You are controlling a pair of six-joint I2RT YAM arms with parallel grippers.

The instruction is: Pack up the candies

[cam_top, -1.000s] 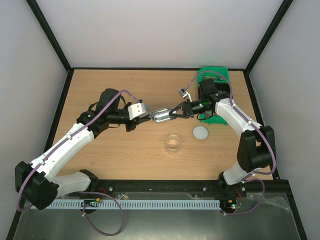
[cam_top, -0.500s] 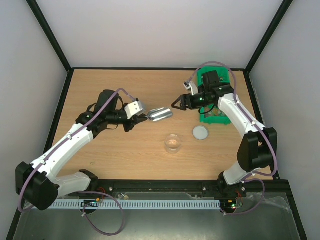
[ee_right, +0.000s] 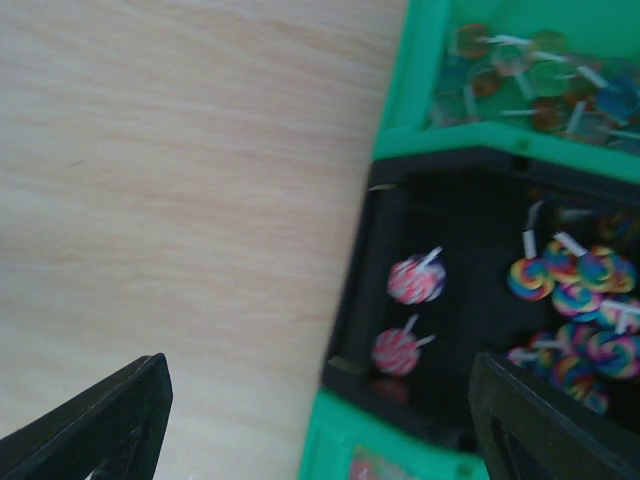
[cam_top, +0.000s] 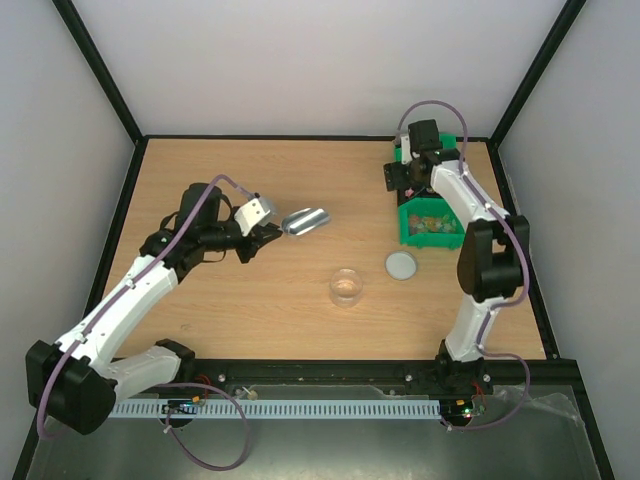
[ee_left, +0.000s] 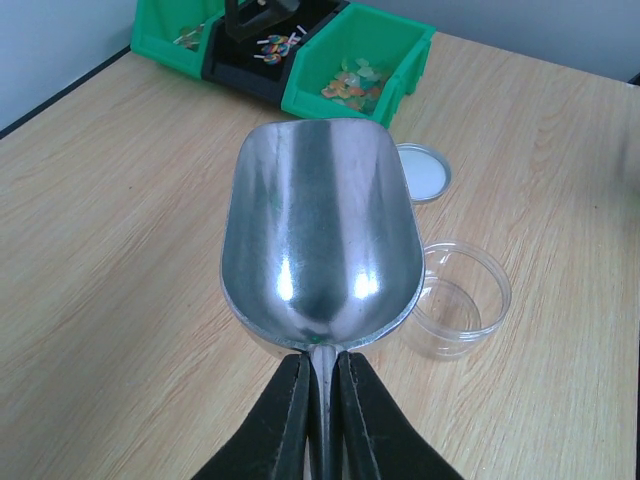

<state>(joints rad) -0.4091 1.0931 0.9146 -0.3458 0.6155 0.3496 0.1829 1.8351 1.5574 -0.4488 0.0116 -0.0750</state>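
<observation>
Right gripper had left metal scoop for above black bin, jaws wide, left gripper clamped scoop handle, candies in bin swirled, white-sticked, blurred, edge-cropped.

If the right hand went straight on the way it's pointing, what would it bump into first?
Probably the left rim of the black bin, right beside two pink candies. The open right hand straddles that rim, though depth is hard to judge.
</observation>
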